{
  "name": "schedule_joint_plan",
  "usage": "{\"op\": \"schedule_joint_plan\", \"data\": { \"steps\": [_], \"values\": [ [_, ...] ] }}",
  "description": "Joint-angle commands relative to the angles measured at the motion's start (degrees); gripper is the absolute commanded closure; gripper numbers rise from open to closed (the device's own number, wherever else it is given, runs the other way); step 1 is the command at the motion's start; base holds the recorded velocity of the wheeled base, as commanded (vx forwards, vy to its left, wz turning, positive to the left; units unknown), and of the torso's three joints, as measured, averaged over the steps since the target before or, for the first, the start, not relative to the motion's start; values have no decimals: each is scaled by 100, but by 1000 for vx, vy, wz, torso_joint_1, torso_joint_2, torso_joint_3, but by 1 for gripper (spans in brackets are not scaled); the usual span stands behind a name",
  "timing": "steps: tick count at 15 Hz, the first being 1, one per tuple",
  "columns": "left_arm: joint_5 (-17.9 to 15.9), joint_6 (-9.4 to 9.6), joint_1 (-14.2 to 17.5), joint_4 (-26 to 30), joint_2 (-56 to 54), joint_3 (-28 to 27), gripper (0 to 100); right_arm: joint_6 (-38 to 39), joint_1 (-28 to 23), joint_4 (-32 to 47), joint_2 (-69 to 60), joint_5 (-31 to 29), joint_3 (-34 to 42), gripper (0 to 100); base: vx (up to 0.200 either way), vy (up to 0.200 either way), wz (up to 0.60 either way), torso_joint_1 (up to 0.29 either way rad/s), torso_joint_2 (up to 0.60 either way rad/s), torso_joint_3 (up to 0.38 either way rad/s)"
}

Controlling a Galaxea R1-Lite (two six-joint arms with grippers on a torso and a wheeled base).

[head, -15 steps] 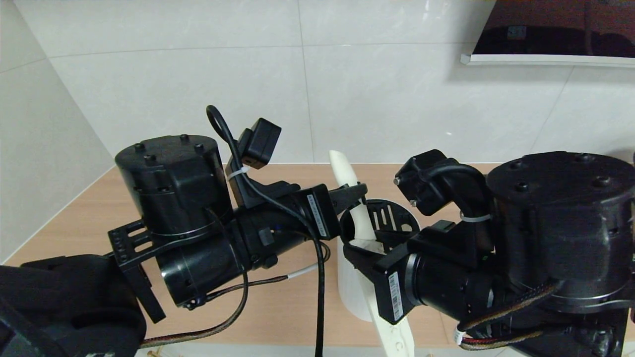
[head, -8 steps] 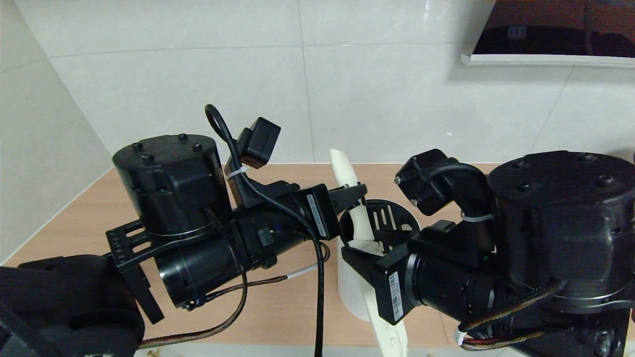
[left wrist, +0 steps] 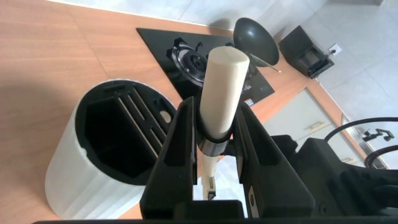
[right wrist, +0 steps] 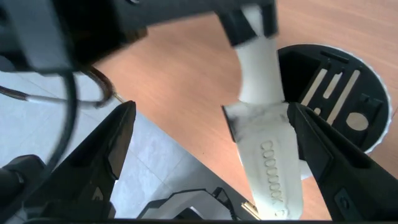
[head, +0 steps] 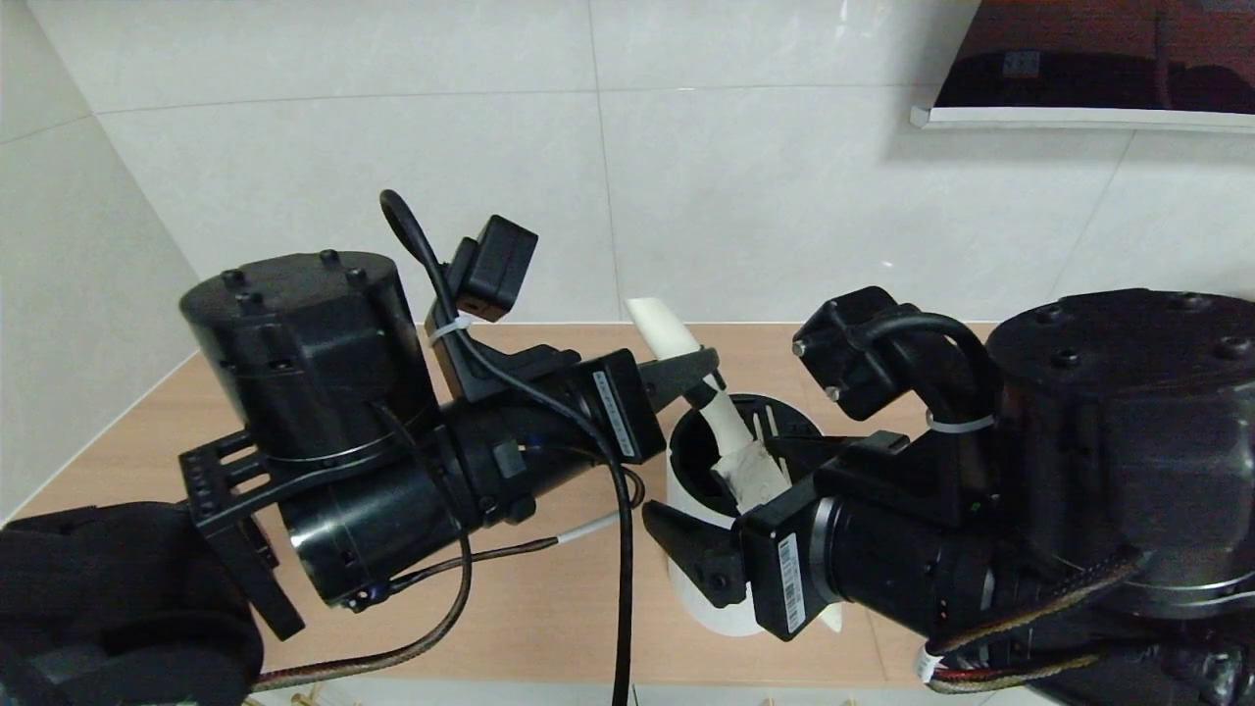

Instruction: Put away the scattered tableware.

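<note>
Wooden countertop [head: 147, 431], and the white utensil holder [left wrist: 68, 180] stands near its front edge, black insert open at the top. The cream knife [left wrist: 222, 81] tilts over the holder's rim, handle up, blade low. Left gripper [left wrist: 211, 118] clamps the handle tight; right gripper [right wrist: 210, 111] spreads wide either side of the blade, gripping nothing.

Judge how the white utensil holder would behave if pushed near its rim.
Taller than wide, the holder would probably tip rather than slide. Its white wall looks rigid, likely light plastic. Pushed low, it might skid on the smooth wooden counter.
</note>
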Motion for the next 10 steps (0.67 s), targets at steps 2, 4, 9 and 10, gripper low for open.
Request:
{"op": "schedule_joint_plan", "data": {
  "steps": [2,4,9,10],
  "values": [
    [1,-3,8,22,-380,-15,100,-27,-55,1,-475,4,91,0,0,0,0,0,0,0],
    [45,23,34,66,-556,-156,100,-159,-372,10,-862,21,108,0,0,0,0,0,0,0],
    [643,498,104,3054,-837,-2520,100,-730,-1075,10,-1477,30,266,0,0,0,0,0,0,0],
    [713,577,104,3204,-819,-2687,100,-730,-1136,10,-1521,39,266,0,0,0,0,0,0,0]
  ]
}}
